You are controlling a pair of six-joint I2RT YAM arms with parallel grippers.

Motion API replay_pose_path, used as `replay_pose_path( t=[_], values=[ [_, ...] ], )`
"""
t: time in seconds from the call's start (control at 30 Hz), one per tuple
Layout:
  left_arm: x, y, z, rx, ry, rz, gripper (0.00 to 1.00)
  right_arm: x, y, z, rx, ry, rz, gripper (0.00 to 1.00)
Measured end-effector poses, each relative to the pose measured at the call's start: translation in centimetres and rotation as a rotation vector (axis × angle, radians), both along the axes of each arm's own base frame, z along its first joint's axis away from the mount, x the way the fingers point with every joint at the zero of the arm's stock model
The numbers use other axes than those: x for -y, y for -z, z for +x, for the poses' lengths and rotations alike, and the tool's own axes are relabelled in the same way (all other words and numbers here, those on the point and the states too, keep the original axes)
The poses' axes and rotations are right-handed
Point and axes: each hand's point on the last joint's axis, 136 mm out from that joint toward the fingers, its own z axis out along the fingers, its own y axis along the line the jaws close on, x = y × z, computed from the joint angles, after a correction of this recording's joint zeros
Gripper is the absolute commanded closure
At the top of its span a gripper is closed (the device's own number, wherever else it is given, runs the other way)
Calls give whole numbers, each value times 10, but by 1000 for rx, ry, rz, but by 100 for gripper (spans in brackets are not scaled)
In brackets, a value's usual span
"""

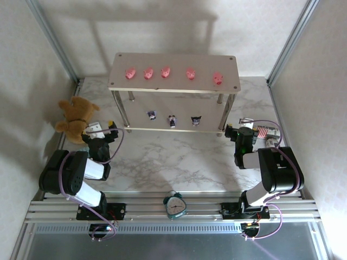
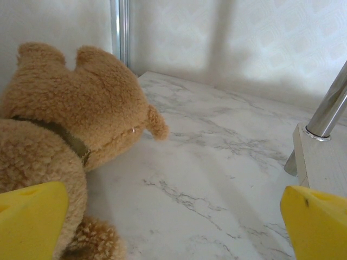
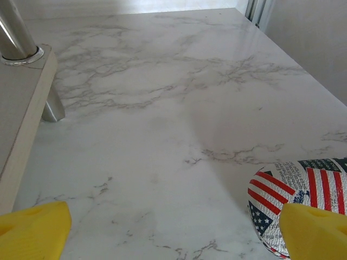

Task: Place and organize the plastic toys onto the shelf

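Veined marble-look table (image 1: 179, 157) bears the beige, flat-boarded, metal-legged shelf (image 1: 179, 84)

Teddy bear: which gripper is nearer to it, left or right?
Left. The left gripper sits right beside the teddy bear, at the left end of the shelf; the right gripper is across the table, by its right end.

Brown teddy bear (image 1: 76, 116) lies far left, teal alarm clock (image 1: 175, 206) near edge, flag-printed object (image 1: 267, 131) right.
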Motion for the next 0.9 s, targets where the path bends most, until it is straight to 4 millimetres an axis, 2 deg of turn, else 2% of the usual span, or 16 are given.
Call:
replay_pose_path(
  t=[0.9],
  values=[
    [3,1,1,-4,19,-2,0,0,0,0,-1,-1,-5,1]
  ],
)
